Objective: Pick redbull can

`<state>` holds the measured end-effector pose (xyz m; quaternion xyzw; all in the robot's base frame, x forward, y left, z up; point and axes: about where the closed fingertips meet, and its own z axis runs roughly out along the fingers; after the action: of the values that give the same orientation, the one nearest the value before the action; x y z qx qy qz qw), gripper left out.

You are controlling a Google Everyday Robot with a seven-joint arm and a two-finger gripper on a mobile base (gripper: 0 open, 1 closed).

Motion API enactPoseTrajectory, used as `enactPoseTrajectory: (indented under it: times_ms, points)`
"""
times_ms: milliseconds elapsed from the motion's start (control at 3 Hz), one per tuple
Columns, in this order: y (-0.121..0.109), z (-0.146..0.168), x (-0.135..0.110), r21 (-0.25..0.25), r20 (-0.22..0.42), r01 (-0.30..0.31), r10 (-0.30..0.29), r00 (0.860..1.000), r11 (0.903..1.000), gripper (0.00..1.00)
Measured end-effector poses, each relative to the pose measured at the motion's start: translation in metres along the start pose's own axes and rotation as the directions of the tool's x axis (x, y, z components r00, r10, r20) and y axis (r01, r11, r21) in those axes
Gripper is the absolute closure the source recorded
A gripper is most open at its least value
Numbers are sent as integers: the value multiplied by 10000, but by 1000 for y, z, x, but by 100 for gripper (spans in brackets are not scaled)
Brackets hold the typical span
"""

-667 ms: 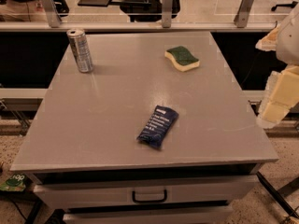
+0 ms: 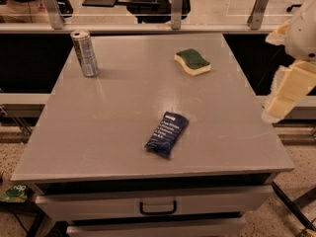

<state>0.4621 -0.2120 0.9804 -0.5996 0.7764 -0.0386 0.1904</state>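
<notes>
Since the redbull can (image 2: 85,53) stands upright in the upper left of the frame, near the far left corner of the grey table (image 2: 113,132), you have almost the whole tabletop to cross. The gripper (image 2: 285,94) hangs at the right edge of the frame, off the table's right side and well apart from the can. How wide it stands you cannot tell from here, and it holds nothing from the table.

Bring it in high and come at the can level, at mid-body, below the shiny top. A slim can probably tips at a light knock, so centre it before you close, and mind the table edge just beyond it.

Your path likely passes over the green and yellow sponge (image 2: 192,62) in the upper right of the tabletop. The dark blue packet (image 2: 167,134) lies low in the centre, out of the way.

Below the front edge runs a drawer (image 2: 158,207) with a dark handle. Behind the table stand metal posts (image 2: 176,6) with glass panels, and the floor is speckled.
</notes>
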Motion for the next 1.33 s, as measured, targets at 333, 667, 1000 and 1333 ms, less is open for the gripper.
enactPoseTrajectory:
  times_ms: [333,667,1000,1333]
  points:
    - [-39,14,-26,451,746,-71,38,9972,9990,0]
    - [-87,36,-76,612,1647,-183,80,9863,9980,0]
    - [-111,50,-124,415,2239,37,-129,9745,9991,0]
    - [-120,72,-177,160,2659,370,-399,9632,9992,0]
